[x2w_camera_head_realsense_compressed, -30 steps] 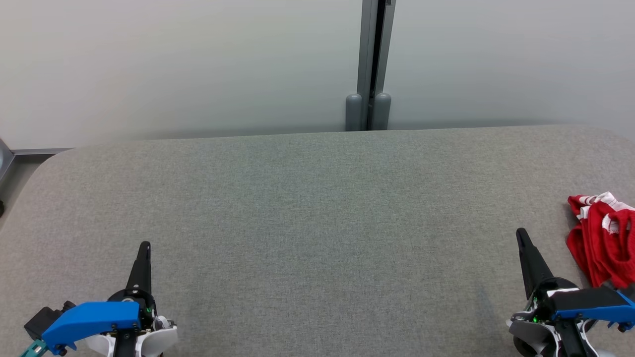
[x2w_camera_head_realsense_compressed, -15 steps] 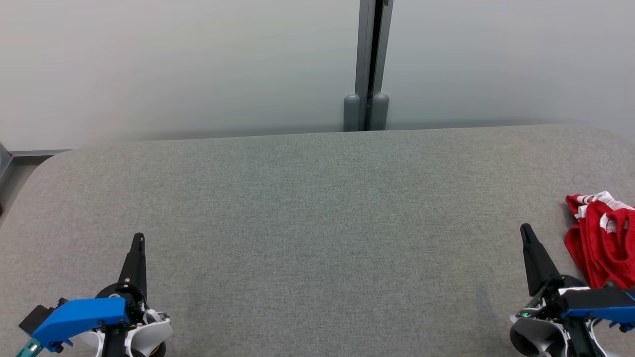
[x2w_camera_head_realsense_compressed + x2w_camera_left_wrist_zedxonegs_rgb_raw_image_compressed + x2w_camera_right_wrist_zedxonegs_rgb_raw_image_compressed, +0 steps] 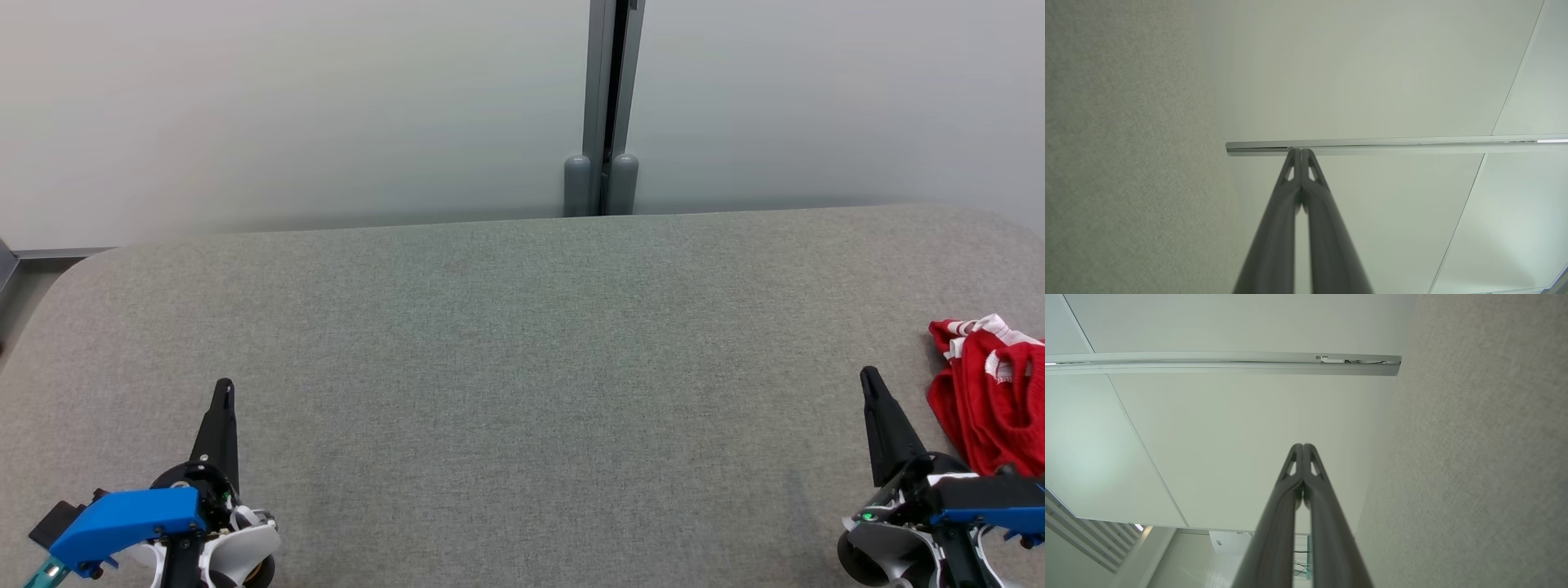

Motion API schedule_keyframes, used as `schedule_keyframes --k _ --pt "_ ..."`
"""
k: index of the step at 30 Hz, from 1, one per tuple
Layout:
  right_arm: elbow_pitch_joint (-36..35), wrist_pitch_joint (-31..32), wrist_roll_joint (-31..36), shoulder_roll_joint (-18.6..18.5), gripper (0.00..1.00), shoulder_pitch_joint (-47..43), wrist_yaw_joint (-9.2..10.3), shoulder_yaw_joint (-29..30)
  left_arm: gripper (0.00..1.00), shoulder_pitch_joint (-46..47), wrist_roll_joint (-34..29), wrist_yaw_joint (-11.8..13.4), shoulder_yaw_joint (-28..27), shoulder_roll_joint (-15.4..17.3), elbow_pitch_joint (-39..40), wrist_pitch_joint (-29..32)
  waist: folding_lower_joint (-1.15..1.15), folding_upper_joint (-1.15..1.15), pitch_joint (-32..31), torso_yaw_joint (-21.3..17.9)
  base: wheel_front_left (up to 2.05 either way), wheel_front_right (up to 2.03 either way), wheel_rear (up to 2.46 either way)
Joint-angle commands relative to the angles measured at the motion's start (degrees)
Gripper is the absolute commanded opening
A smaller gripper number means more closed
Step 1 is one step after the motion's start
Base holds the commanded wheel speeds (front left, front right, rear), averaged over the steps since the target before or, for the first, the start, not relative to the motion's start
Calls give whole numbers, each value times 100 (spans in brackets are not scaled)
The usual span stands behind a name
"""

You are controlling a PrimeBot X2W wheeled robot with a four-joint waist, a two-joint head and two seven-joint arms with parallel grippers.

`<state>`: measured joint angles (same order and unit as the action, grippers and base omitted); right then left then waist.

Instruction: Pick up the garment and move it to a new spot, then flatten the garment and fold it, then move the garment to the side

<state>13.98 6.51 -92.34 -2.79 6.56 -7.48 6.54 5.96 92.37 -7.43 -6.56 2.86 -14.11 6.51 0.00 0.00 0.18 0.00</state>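
Note:
The garment [image 3: 992, 400] is a crumpled red cloth with white trim, lying at the far right edge of the grey fabric table [image 3: 522, 343] and cut off by the picture's border. My right gripper [image 3: 868, 376] stands just left of it, shut and empty, fingers pointing away from me. At the lower left my left gripper [image 3: 224, 387] is also shut with nothing in it. Both wrist views show the fingertips pressed together, the left gripper [image 3: 1301, 152] and the right gripper [image 3: 1303, 447] aimed at the pale wall.
A pale wall panel with a grey vertical post [image 3: 604, 106] rises right behind the table's far edge. The table's rounded left corner [image 3: 90, 261] drops to a floor strip. Bare grey fabric stretches between the two grippers.
Both grippers have shifted slightly: the left tip moved up and left in the head view, the right tip up and a little right. The head camera has drifted a little. The garment lies unmoved.

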Motion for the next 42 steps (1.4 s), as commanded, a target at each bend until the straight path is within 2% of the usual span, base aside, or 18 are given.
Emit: schedule_keyframes --k 1,42 --pt "-21 27 -15 -17 0 -72 -2 14 0 55 12 -25 -13 3 26 23 0 0 0 0 0 0 0" --pt "-21 26 -16 -17 0 -70 -2 12 0 55 12 -25 -13 3 28 21 0 0 0 0 0 0 0"
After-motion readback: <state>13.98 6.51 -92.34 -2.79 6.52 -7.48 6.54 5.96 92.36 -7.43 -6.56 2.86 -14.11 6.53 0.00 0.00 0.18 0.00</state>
